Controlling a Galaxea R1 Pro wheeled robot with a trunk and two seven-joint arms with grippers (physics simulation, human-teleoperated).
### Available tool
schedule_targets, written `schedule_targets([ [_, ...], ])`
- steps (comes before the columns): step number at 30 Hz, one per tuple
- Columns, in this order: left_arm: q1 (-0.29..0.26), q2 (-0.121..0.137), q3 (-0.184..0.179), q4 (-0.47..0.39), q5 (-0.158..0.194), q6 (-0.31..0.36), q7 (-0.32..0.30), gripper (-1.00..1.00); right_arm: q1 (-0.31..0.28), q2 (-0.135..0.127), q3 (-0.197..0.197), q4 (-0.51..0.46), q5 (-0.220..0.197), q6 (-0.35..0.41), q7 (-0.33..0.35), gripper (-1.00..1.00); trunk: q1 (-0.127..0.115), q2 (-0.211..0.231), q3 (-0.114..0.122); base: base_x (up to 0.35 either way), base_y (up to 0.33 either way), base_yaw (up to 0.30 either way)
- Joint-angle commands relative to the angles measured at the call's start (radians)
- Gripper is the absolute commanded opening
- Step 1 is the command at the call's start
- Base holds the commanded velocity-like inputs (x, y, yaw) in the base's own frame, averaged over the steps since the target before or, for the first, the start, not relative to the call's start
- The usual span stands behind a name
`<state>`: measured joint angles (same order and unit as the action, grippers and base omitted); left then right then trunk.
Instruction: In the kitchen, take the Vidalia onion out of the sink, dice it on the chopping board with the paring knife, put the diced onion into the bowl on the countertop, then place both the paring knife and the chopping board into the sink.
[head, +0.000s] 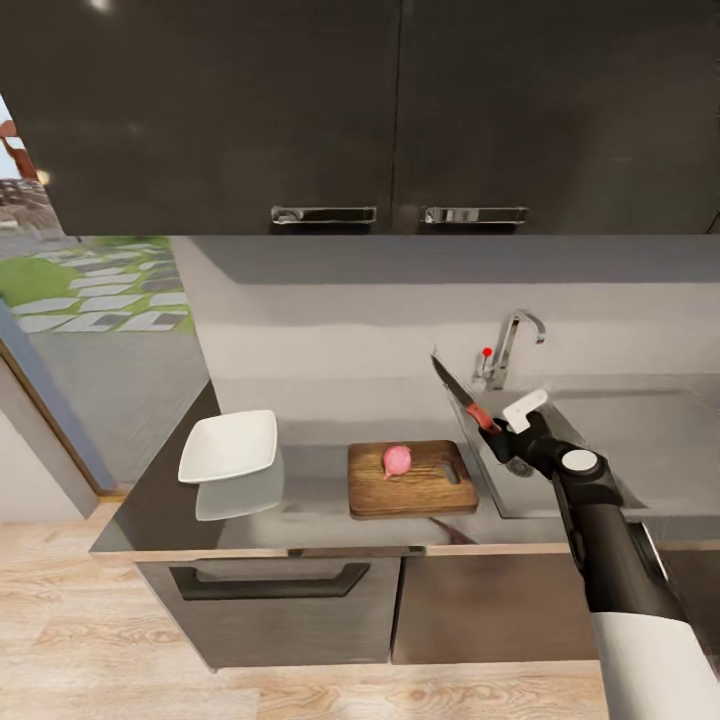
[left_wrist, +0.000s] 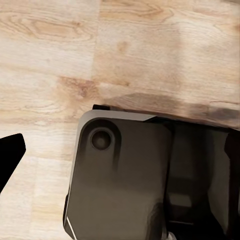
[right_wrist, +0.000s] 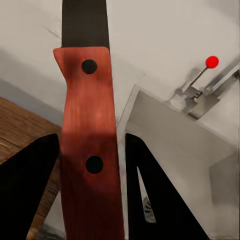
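The pinkish-red Vidalia onion (head: 397, 459) lies whole on the dark brown chopping board (head: 412, 490) on the grey countertop (head: 310, 470). To the board's right and above it, my right gripper (head: 497, 432) is shut on the paring knife (head: 461, 395), whose red-orange handle (right_wrist: 89, 145) sits between the black fingers (right_wrist: 150, 190) and whose dark blade points up and away. The white square bowl (head: 230, 445) rests left of the board. The grey sink (head: 640, 440), with chrome tap (head: 510, 345) and red-tipped knob (head: 487, 352), lies to the right. In the left wrist view a black fingertip (left_wrist: 10, 155) hangs over wooden floor.
Dark upper cabinets with chrome handles (head: 323, 214) hang above the counter. Dark lower cabinets (head: 270, 600) stand under the worktop, over a light wooden floor (head: 60, 640). A window or door opening (head: 90, 290) is at the left. The robot's grey base (left_wrist: 120, 175) fills the lower left wrist view.
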<state>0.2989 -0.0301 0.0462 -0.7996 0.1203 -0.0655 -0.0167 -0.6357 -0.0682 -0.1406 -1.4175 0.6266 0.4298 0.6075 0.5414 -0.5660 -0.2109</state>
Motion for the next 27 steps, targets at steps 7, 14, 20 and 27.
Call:
schedule_targets([
  [7, 0.000, -0.001, 0.001, -0.002, 0.009, -0.001, -0.002, 1.00, -0.001, 0.132, 0.017, 0.084, 0.241, -0.107, -0.105, -1.00, 0.000, -0.002, -0.001, 0.000, 0.000, -0.001],
  [14, 0.000, -0.001, 0.001, -0.004, 0.009, -0.001, -0.002, 1.00, -0.001, 0.180, 0.018, 0.124, 0.321, -0.169, -0.121, -1.00, 0.000, -0.002, -0.001, 0.000, 0.000, 0.000],
  [20, 0.000, -0.001, 0.001, -0.004, 0.009, -0.002, -0.002, 1.00, 0.000, 0.194, 0.018, 0.180, 0.369, -0.176, -0.190, -1.00, 0.000, -0.002, -0.001, 0.000, 0.000, 0.000],
  [27, 0.000, -0.001, 0.001, -0.005, 0.008, -0.002, -0.002, 1.00, 0.001, 0.225, 0.018, 0.265, 0.430, -0.189, -0.391, -1.00, 0.000, -0.002, -0.001, 0.000, 0.000, -0.003],
])
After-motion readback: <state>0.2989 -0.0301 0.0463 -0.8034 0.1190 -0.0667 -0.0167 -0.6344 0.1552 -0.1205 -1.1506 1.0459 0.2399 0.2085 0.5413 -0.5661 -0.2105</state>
